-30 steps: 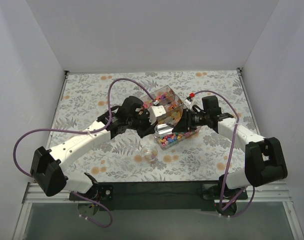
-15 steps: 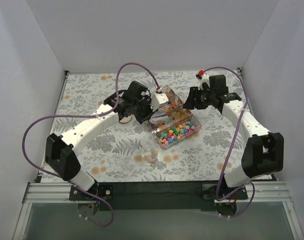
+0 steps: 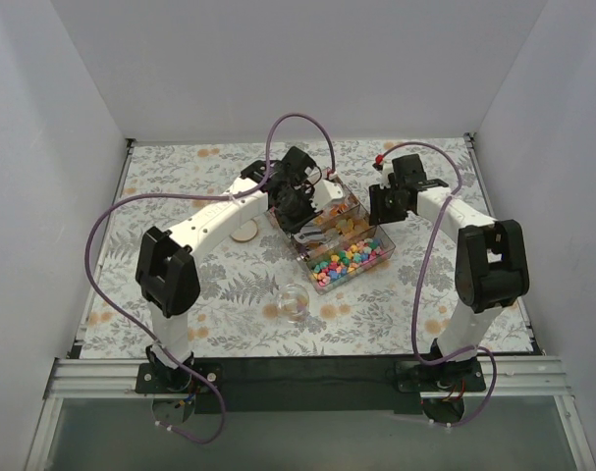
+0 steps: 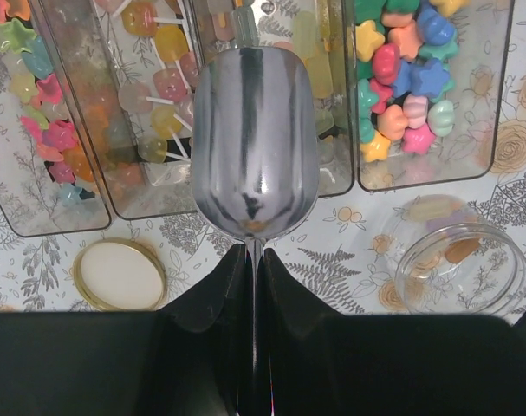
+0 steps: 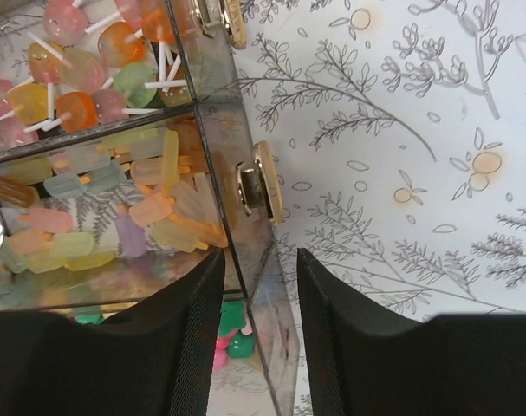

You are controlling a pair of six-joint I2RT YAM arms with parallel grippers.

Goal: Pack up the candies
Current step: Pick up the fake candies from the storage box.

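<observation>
A clear box (image 5: 212, 165) with several compartments sits in the middle of the table, on a cloth (image 5: 418, 130) printed with grey ferns and orange blotches. It holds the candies (image 3: 347, 260). The nearest compartment in the overhead view is heaped with star-shaped pieces in pink, blue, yellow, green and orange. Farther compartments hold round lollipops on white sticks and pale bar-shaped sweets in yellow, green, orange and lilac. Round gold knobs (image 5: 267, 184) stand on the box's right wall. The left gripper (image 4: 254, 260) is clamped tight on the thin handle of a metal scoop (image 4: 256, 130). The scoop's bowl is bare and shiny, and it hangs over the compartment of pale bars. The right gripper (image 5: 258, 277) is at the box's far right end with its jaws apart. The clear wall edge shows in the gap between them, and nothing is pinched. A clear glass jar (image 3: 295, 300) stands on the cloth just near and left of the box, and a few candies lie inside it. Its gold-rimmed lid (image 3: 244, 232) lies flat to the left of the box, apart from the jar.
</observation>
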